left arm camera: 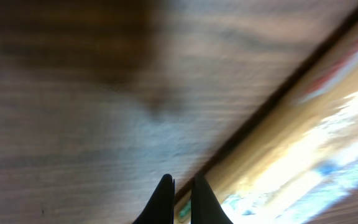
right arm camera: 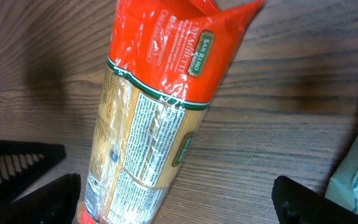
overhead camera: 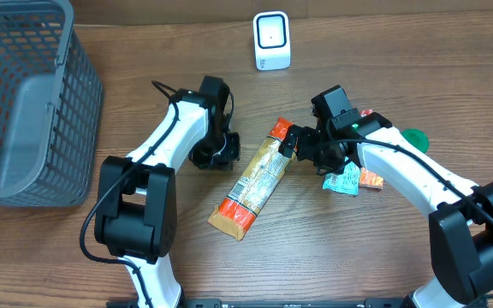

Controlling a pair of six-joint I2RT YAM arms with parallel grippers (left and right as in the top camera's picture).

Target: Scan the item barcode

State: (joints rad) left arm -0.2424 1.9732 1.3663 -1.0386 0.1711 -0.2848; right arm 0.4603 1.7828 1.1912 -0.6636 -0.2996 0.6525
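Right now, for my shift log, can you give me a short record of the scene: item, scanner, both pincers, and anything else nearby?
item: spaghetti packet, lying flat, diagonal
scanner: white scanner, upright, well apart from the packet
left pincer: shut, empty, beside the packet's edge
right pincer: open, astride the packet's upper end, not closed on it
other: grey basket at the left; small packets by the right arm

Left wrist view is smeared — the spaghetti packet point(left arm camera: 309, 149) shows no legible print. The right arm point(overhead camera: 400, 162) half-covers the sachets point(overhead camera: 344, 182); the basket point(overhead camera: 77, 111) runs off-frame.
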